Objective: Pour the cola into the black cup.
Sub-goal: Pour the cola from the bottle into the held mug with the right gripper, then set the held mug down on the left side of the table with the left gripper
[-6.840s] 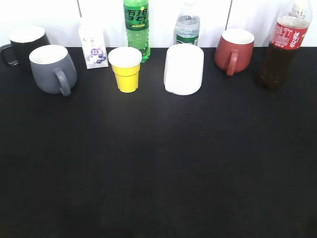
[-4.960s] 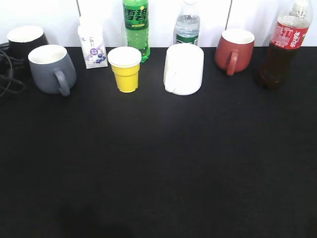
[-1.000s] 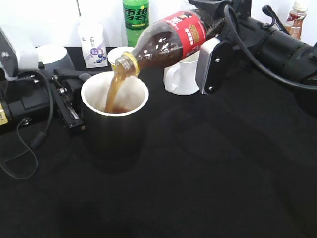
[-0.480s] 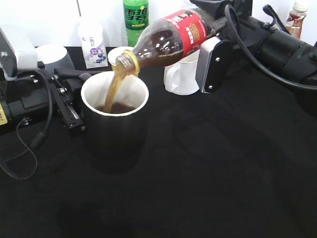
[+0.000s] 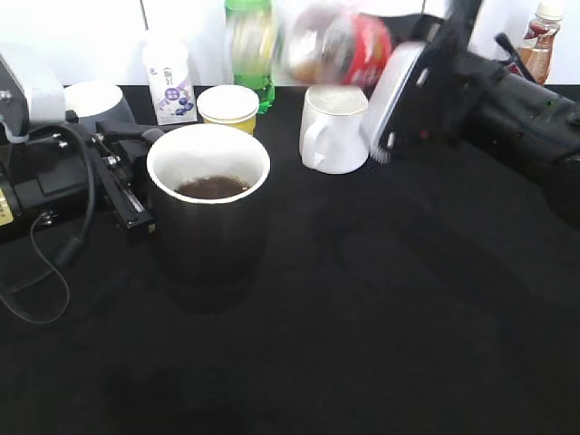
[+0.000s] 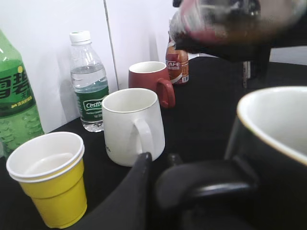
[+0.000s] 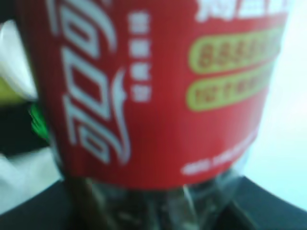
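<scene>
The black cup [image 5: 208, 227] is held above the table left of centre with dark cola pooled low inside its white interior. My left gripper [image 5: 134, 186] is shut on the cup's handle; in the left wrist view the handle [image 6: 216, 184] sits between my fingers [image 6: 160, 159], with the cup wall [image 6: 273, 158] at the right. The cola bottle [image 5: 340, 45] is motion-blurred, raised above and behind the cup, held in my right gripper [image 5: 397, 91]. It also shows blurred at the top of the left wrist view [image 6: 225, 24]. Its red label [image 7: 153, 86] fills the right wrist view. No stream is falling.
A white mug [image 5: 335, 127], yellow paper cup [image 5: 227, 104], green soda bottle [image 5: 249, 45], milk carton [image 5: 169, 82] and grey mug [image 5: 91, 98] line the back. A small coffee bottle [image 5: 541, 36] stands far right. A water bottle [image 6: 88, 84] and dark red mug [image 6: 148, 81] are behind the white mug.
The cola bottle has swung up and back from its pouring tilt, and the stream into the black cup has stopped. The left gripper has brought the cup forward from the back left.
</scene>
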